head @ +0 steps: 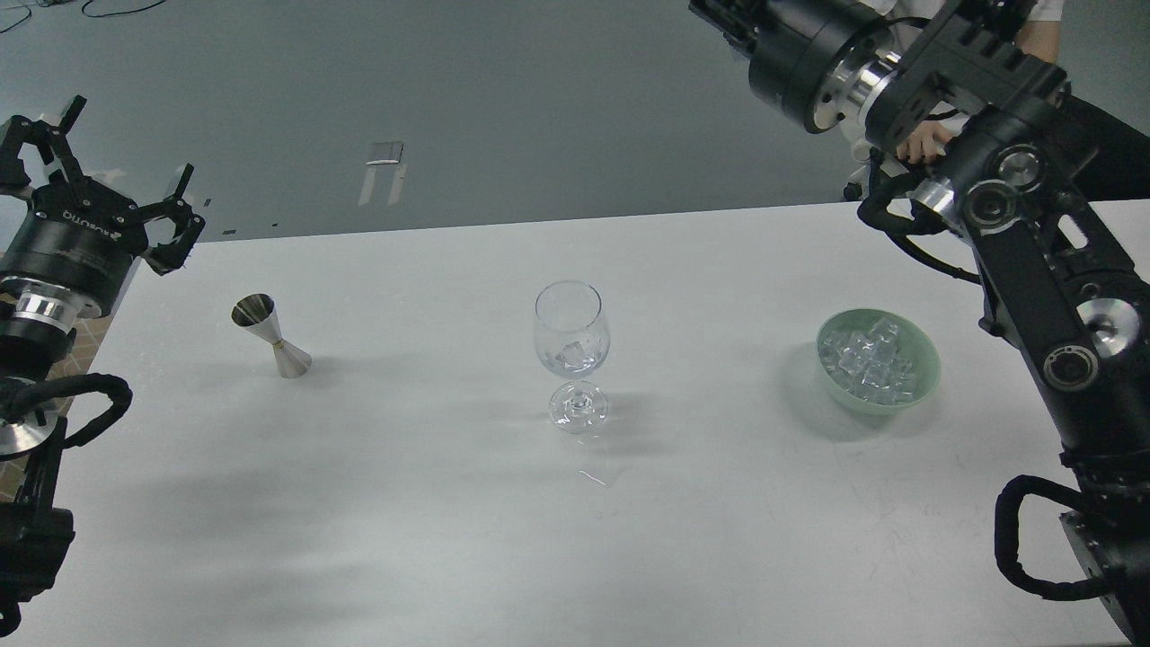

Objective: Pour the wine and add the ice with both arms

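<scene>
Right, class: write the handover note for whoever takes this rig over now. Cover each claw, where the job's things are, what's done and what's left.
Left claw: open, empty, raised at the table's left edge, beyond the steel jigger.
Right claw: out of view past the top edge; only the right arm shows.
Wine glass: upright at mid-table, with at least one ice cube inside; whether wine is in cannot be told.
Green bowl: right of the glass, heaped with ice.
Small wet mark in front of the glass.
Left: confirm the pour; add ice if wanted.

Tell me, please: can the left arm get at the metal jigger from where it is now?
Probably yes. The left pincer is open and holds nothing, and the table between it and the jigger is bare.
</scene>
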{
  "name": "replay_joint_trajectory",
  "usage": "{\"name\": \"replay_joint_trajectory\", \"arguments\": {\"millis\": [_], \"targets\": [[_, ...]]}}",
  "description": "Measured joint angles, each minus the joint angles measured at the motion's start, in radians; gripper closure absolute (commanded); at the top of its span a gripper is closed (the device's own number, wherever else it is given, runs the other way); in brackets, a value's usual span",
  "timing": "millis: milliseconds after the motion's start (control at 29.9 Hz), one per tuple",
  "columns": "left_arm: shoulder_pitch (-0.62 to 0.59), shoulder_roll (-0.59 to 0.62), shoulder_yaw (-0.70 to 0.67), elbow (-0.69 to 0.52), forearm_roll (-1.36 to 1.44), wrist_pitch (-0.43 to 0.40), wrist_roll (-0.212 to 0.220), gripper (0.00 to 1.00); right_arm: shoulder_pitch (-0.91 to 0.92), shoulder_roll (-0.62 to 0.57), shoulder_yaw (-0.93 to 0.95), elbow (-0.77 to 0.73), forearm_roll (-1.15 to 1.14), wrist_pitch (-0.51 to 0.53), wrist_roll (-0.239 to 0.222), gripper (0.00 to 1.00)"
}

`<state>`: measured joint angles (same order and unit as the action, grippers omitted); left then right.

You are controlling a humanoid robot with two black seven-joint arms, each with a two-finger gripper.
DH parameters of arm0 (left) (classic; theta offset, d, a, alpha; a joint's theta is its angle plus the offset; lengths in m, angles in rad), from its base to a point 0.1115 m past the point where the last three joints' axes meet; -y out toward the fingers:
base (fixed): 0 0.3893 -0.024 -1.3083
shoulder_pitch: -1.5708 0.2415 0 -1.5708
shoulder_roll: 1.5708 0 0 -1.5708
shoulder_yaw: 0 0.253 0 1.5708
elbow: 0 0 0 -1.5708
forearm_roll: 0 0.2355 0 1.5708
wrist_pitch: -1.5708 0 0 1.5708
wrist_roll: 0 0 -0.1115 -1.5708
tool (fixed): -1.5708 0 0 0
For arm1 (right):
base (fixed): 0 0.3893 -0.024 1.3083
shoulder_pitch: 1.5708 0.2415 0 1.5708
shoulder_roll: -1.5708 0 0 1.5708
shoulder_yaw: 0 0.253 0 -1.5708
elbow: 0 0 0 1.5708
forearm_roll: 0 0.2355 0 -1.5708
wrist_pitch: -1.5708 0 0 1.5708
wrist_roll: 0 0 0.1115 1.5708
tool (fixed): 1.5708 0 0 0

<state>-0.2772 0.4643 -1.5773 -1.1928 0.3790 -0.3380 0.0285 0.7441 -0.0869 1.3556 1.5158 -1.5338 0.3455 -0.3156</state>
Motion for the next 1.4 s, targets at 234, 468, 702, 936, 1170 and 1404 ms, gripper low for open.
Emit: {"name": "replay_joint_trajectory", "arguments": {"millis": [234, 468, 702, 936, 1170, 1404], "targets": [[-0.027, 0.0, 0.007, 0.049, 0.001, -0.004, 0.011, 0.02, -0.042, -0.004, 0.202, -0.156, 0.339, -0.09, 0.007, 0.0], [-0.092, 0.0, 0.014, 0.11, 0.015, -0.01, 0.006, 0.02, -0.053, -0.009, 0.343, -0.369, 0.708, -0.105, 0.021, 0.0], [-0.199, -0.001, 0.022, 0.186, 0.023, -0.02, 0.001, 0.02, -0.038, -0.011, 0.37, -0.536, 0.927, -0.108, 0.023, 0.0], [-0.373, 0.019, 0.118, 0.393, 0.019, -0.088, -0.006, 0.02, 0.003, -0.005, 0.371, -0.61, 0.949, -0.144, 0.029, 0.0], [-0.429, 0.018, 0.145, 0.458, 0.018, -0.108, -0.04, 0.02, 0.032, 0.011, 0.374, -0.613, 0.952, -0.137, 0.057, 0.0], [-0.427, 0.0, 0.208, 0.462, 0.017, -0.107, -0.072, 0.02, 0.032, 0.041, 0.381, -0.618, 0.951, -0.112, 0.116, 0.0]]}}
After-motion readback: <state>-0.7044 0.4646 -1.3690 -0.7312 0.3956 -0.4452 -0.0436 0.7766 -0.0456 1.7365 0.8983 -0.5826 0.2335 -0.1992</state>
